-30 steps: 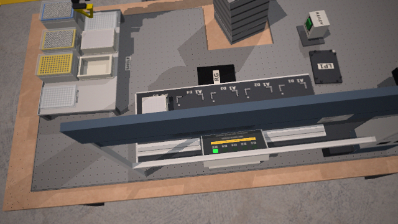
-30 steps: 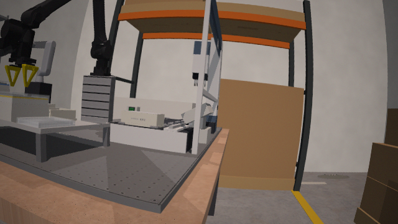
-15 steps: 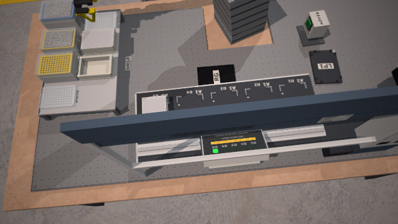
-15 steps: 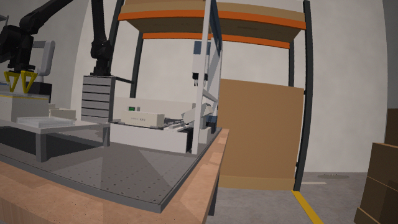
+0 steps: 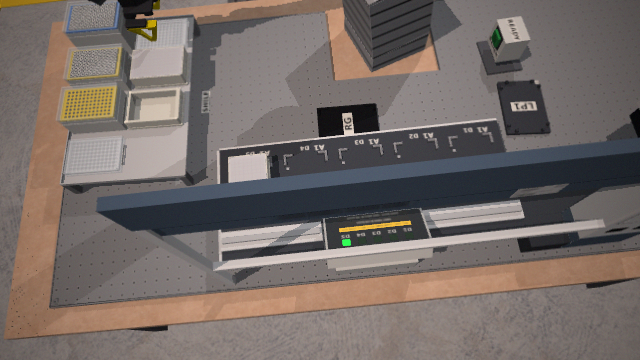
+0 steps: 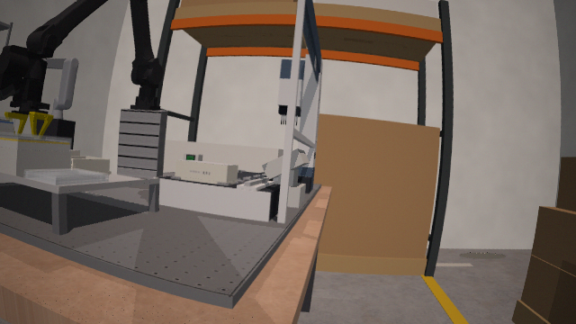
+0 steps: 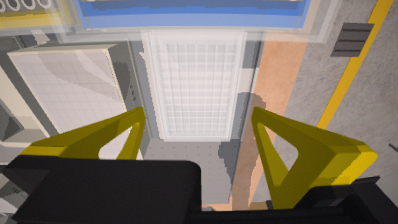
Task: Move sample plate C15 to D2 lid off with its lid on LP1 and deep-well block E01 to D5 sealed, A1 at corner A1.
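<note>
The tool, fingers spread wide and holding nothing, hovers over the lidded sample plate on the SHELF. A white sealed block sits at D5.

Yellow fingers; white gridded plate

Behind the bench, a rack with orange beams. Against it, a brown board. Cardboard boxes at right.
</note>
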`<state>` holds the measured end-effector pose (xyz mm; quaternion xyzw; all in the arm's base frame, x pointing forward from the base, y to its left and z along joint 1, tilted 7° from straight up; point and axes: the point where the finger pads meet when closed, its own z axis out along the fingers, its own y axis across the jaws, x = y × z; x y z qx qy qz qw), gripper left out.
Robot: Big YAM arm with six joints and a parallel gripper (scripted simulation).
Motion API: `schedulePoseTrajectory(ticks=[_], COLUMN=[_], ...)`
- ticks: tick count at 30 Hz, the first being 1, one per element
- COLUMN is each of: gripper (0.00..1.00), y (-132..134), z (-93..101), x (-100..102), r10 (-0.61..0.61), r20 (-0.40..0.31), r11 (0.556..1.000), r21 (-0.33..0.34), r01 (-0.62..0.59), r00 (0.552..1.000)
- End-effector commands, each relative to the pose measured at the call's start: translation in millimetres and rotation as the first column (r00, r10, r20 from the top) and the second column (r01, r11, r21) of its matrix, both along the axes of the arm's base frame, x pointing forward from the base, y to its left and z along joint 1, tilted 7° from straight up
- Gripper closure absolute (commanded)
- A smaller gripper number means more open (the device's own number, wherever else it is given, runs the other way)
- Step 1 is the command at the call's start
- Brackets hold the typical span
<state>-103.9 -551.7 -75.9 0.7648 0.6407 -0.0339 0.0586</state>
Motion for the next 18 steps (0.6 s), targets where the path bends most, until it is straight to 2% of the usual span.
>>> schedulePoseTrajectory(ticks=[1, 8, 18], gripper=[0.00, 0.00, 0.00], y=[-17, -25, -24], z=[-3.4, -7.9, -26.7], x=[5, 4, 5], r10=[0.005, 0.005, 0.005], r20=[-0.007, -0.009, -0.008], r11=[1.000, 0.999, 0.999], r21=[-0.026, -0.038, -0.032], r01=[-0.005, -0.005, -0.005], r00=[1.000, 1.000, 1.000])
